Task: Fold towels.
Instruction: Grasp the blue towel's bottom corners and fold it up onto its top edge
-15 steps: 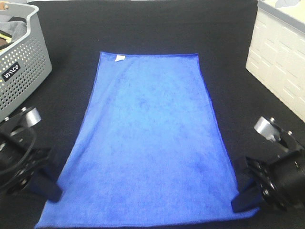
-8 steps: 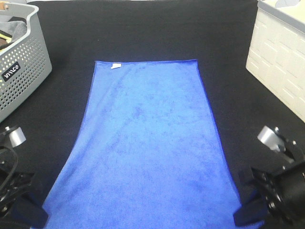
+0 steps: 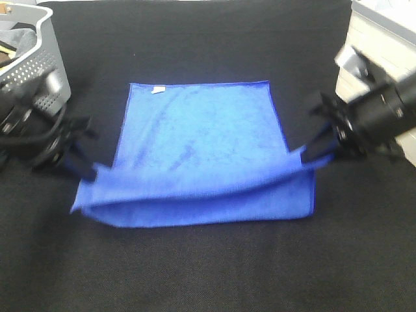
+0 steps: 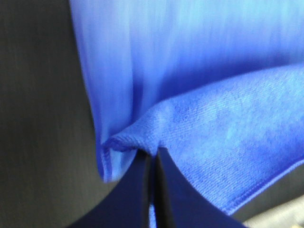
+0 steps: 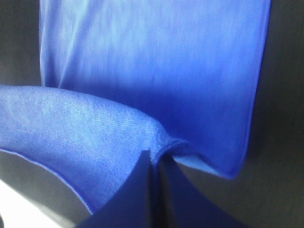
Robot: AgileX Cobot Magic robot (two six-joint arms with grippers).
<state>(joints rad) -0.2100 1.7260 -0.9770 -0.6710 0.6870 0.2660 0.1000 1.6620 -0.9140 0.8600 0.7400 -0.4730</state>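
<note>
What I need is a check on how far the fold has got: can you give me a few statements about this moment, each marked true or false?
1. The left gripper and the right gripper are each shut on a corner of the blue towel. True.
2. The towel lies fully flat on the table. False: its near edge hangs raised between the grippers, doubled over the rest.
3. A white tag sits at the towel's far edge. True.
4. The grey basket stands at the right side of the table. False: it stands at the far left, behind the left arm.
</note>
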